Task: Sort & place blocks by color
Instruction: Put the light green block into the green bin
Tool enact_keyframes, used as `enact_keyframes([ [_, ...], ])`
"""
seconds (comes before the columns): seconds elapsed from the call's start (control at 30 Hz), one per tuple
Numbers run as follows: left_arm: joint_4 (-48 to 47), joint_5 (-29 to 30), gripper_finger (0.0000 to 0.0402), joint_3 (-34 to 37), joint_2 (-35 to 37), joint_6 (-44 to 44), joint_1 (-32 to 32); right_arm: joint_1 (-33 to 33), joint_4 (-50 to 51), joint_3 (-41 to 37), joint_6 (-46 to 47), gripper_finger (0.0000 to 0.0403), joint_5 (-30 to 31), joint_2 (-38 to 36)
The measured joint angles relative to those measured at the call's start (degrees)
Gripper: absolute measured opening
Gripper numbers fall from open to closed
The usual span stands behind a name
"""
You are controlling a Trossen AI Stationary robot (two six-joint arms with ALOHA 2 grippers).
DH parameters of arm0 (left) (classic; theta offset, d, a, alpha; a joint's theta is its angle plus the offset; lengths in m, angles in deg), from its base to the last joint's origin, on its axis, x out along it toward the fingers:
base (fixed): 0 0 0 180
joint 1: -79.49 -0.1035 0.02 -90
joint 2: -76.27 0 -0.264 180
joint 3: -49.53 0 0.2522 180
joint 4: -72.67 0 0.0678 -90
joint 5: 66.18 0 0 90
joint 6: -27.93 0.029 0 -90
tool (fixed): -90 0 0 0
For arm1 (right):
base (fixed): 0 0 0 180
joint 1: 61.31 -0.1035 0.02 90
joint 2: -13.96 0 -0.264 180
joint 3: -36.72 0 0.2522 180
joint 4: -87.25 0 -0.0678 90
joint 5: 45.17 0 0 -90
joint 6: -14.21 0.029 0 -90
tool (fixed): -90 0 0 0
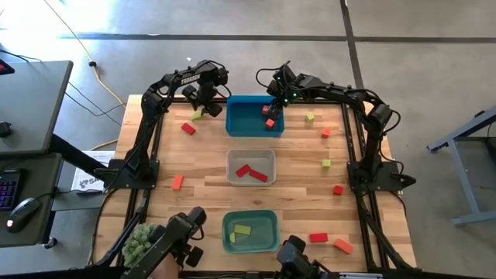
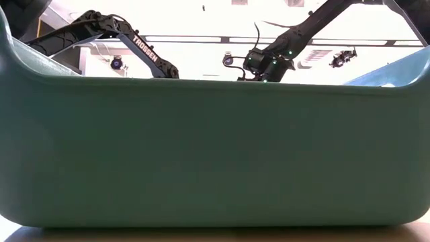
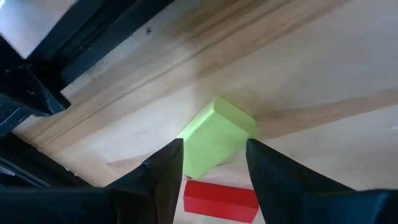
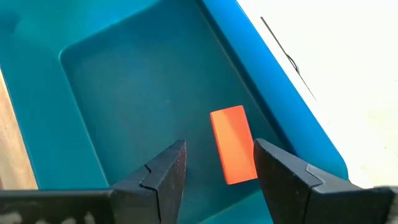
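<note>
My left gripper (image 3: 214, 149) is open near the table's far left. It points down over a yellow-green block (image 3: 214, 140) that lies flat on the wood (image 1: 196, 115), with a finger on either side above it. A red block (image 3: 221, 199) lies close by (image 1: 187, 128). My right gripper (image 4: 221, 149) is open over the blue bin (image 1: 244, 116). An orange block (image 4: 233, 144) lies on the bin's floor near its wall (image 1: 269, 122). More red, orange and yellow-green blocks are scattered on the table.
A clear-grey bin (image 1: 232, 172) at the table's middle holds red blocks. A teal bin (image 1: 229, 232) near the front edge holds yellow-green blocks, and its wall (image 2: 215, 154) fills the low view. Loose blocks lie at the right (image 1: 325, 163) (image 1: 338, 189) (image 1: 318, 237) and an orange one at the left (image 1: 177, 182).
</note>
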Motion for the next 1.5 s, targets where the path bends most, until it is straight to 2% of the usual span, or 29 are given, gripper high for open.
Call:
enact_keyframes([
  [0.27, -1.1, -2.1, 0.0165, -1.2, 0.0, 1.5, -0.6, 0.0, 0.1, 0.0, 0.0, 0.0177, 0.0, 0.0],
  [0.73, 0.0, 4.3, 0.0165, 0.9, 0.0, -2.6, 0.8, 0.0, 0.4, 0.0, 0.0, 0.0177, 0.0, 0.0],
  [1.03, 0.6, 5.5, 0.0165, 0.9, -0.2, -3.0, 2.5, 0.0, 0.4, 0.0, 0.0, 0.0177, 0.0, 0.0],
  [1.27, 1.9, 5.5, 0.0165, 0.8, -0.2, 1.3, 5.4, 0.0, 0.4, 0.0, 0.0, 0.0177, 0.0, 0.0],
  [1.5, 2.0, 3.1, 0.0165, 0.7, -0.2, 5.4, 8.2, 0.0, 0.4, 0.0, 0.0, 0.0177, 0.0, 0.0],
])
